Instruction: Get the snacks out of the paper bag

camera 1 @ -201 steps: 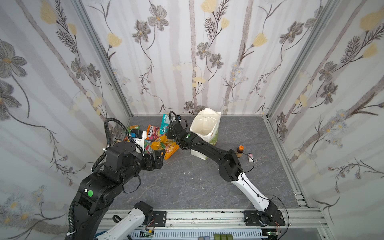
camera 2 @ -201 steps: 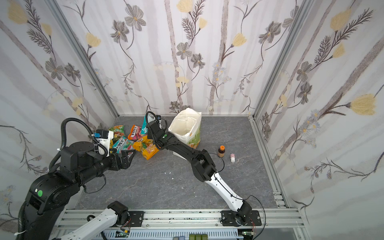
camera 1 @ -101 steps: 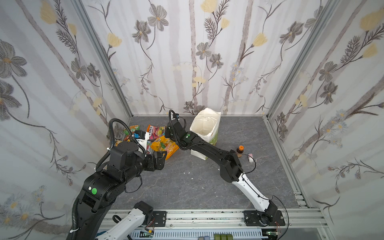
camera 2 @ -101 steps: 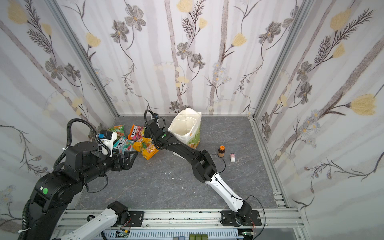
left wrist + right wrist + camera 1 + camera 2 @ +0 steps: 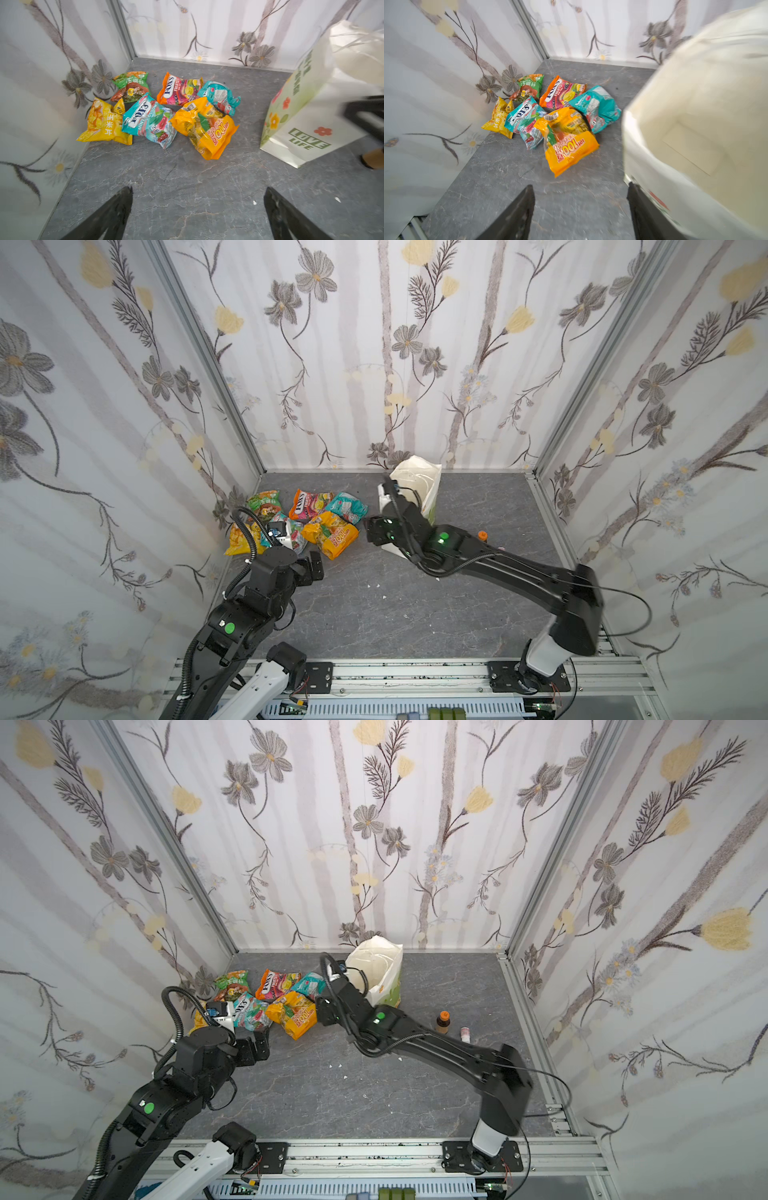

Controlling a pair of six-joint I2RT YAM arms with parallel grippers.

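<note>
Right wrist view, entry for the grey stone-look counter [image 5: 508, 176]: six crinkly foil snacks lay out in one loose heap by the corner of the flowered walls.

1. Green packet [image 5: 529, 86] with a brown picture, nearest the corner.
2. Orange-and-pink packet [image 5: 562, 93] marked FOX'S FRUITS.
3. Plain teal packet [image 5: 596, 108], back side up, nearest the bag.
4. Yellow packet [image 5: 499, 118] with white characters, close to the wall.
5. Teal FOX'S packet [image 5: 525, 118], touching items 4 and 6.
6. Large orange-yellow packet [image 5: 566, 143], at the front of the heap, touching item 3.

Tall white paper carrier bag [image 5: 307, 128] with green LOVE LIFE print: upright, mouth open, just beside the heap and not touching it. What I could see of its inside was blurred and showed a bare cream floor with no packet; the rest was hidden.

My right hand [image 5: 579, 187]: jaws well apart, nothing between them, high over bare counter between item 6 and the bag, one finger close to the bag's wall.

My left hand [image 5: 197, 189]: jaws spread wide, empty, on the near side of the heap and clear of it.

Not stock: small brown bottle with an orange cap [image 5: 443, 1022] and tiny white-and-pink container [image 5: 465, 1033], on the counter on the bag's other side.

Status, by my reckoning: emptying was done or nearly so. Left to do: check the bag's hidden corners for a last packet.
</note>
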